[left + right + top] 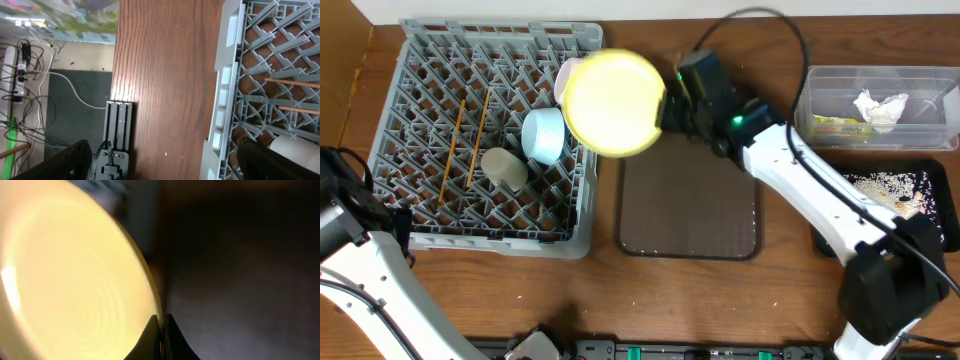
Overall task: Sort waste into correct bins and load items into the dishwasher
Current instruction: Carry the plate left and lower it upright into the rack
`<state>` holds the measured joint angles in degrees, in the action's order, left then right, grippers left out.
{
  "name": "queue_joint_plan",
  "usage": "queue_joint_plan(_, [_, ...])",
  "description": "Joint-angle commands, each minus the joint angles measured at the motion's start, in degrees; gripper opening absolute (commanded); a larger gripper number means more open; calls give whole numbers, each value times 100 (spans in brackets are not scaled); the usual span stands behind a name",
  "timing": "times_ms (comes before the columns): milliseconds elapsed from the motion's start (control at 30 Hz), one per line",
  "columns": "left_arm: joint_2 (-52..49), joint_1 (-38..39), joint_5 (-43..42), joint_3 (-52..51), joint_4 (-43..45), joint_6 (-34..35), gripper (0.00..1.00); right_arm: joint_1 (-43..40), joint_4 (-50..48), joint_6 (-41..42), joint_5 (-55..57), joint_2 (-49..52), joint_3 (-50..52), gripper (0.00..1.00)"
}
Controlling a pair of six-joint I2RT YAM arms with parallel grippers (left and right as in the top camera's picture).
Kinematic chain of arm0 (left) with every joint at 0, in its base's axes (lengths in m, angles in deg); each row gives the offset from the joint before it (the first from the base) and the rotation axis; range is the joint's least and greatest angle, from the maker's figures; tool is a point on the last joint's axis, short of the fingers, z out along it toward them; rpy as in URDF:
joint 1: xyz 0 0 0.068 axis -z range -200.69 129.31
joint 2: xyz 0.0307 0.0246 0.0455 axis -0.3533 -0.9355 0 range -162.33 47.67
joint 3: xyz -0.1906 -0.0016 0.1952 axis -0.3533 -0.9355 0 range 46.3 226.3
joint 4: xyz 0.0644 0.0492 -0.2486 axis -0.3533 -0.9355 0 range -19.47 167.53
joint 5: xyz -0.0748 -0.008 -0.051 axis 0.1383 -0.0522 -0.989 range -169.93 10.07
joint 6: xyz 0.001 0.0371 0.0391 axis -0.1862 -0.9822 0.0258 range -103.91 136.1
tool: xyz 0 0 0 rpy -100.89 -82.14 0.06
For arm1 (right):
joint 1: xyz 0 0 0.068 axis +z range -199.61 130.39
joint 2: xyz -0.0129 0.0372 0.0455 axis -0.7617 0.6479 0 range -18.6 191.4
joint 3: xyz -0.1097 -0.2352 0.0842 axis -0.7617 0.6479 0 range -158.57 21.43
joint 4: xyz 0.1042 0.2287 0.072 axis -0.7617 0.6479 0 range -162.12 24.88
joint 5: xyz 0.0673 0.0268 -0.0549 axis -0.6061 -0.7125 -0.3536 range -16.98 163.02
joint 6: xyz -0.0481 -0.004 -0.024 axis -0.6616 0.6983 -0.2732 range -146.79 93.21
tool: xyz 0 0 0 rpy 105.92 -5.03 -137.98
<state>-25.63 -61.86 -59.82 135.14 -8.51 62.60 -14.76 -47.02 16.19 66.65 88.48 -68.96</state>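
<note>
My right gripper (pixel 162 325) is shut on the rim of the large yellow plate (pixel 612 103). It holds the plate tilted above the right edge of the grey dishwasher rack (pixel 500 240). The plate (pixel 70 280) fills the left of the right wrist view. In the rack lie a light blue bowl (pixel 544 134), a cream cup (pixel 504 168) and two wooden chopsticks (pixel 455 140). A pinkish-white bowl (pixel 563 78) peeks out behind the plate. My left gripper (pixel 167 165) stands open over bare wood, just outside the rack's left wall (pixel 225 90), holding nothing.
A dark brown tray (pixel 690 205) lies under my right arm. At the far right a clear tub (pixel 820 100) holds a white tissue (pixel 880 107) and a yellow-green wrapper (pixel 835 126). Below it a black tray (pixel 830 240) carries rice scraps (pixel 880 185).
</note>
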Motion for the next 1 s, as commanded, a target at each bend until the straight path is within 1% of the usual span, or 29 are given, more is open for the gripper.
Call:
queue_joint_plan(0, [-7, -35, 162, -48, -76, 31, 93, 120, -354, 144, 24, -48, -57, 1])
queue_joint_plan(100, [-7, -35, 160, -48, -96, 28, 93, 319, -960, 216, 433, 57, -57, 1])
queue_joint_plan(133, [-7, -35, 162, -48, -98, 31, 93, 503, -1392, 127, 841, 140, -57, 1])
queue_joint_plan(200, [-7, -35, 160, -48, -96, 31, 93, 870, -2262, -608, 1325, 369, -57, 1])
queue_joint_plan(233, [-7, -35, 160, -48, -96, 31, 93, 962, -2487, -822, 1421, 433, -57, 1])
queue_joint_plan(267, [-7, -35, 160, -48, -98, 31, 93, 1250, -3058, -1198, 1762, 662, -57, 1])
queue_joint_plan(400, [-7, -35, 157, -48, -142, 31, 93, 1648, -3587, -1220, 2946, 1054, -59, 1])
queue_joint_plan(467, [-7, -35, 157, -48, -157, 31, 93, 1799, -4074, -1320, 3447, 1338, -59, 1])
queue_joint_plan(633, [-7, -35, 157, -48, -155, 33, 93, 2083, -5292, -2299, 3497, 1985, -59, 1])
queue_joint_plan(767, [-7, -35, 157, -48, -157, 33, 93, 2282, -5281, -2955, 3930, 2055, -59, 1])
queue_joint_plan(833, [-7, -35, 157, -48, -155, 33, 93, 2441, -5449, -3560, 4087, 2052, -59, 1])
queue_joint_plan(900, [-7, -35, 157, -48, -153, 33, 93, 2546, -5407, -3755, 4083, 2052, -59, 1])
queue_joint_plan(967, [-7, -35, 160, -48, -153, 33, 93, 2625, -5281, -3751, 4083, 2052, -59, 1])
